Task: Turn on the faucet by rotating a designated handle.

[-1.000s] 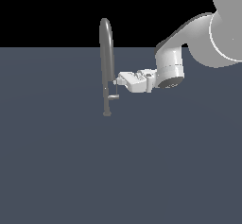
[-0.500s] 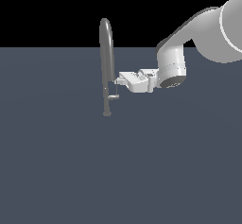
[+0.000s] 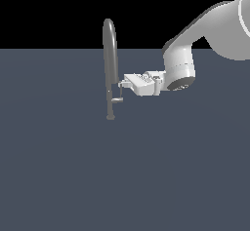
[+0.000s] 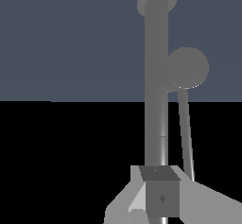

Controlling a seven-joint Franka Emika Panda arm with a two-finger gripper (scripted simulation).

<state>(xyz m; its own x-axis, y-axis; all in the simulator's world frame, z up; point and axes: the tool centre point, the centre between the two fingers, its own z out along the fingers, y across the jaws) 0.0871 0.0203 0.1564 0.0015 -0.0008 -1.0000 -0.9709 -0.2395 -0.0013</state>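
Gripper point(image 3: 121, 85) reaches level from the exterior view's right, fingertips beside the faucet point(image 3: 110, 69); open or shut cannot be told. Just below them the handle point(image 3: 117, 100) juts toward that same right from the upright stem.

Flat, even simulator light — crisp edges, no blur in either view.

The exterior view is moderately bright: the white arm point(image 3: 195, 45) shades softly from pale on top to grey underneath, so light seems to fall from above, and the faucet point(image 3: 110, 64) carries a thin bright streak along its arch. The slate-blue floor point(image 3: 122, 176) is one uniform tone with no cast shadows on it — above it the background is pure black. The wrist view is dimmer; the faucet point(image 4: 157, 90) shows smooth grey gradients and faint pale rims. No glare, grain or edge distortion shows.
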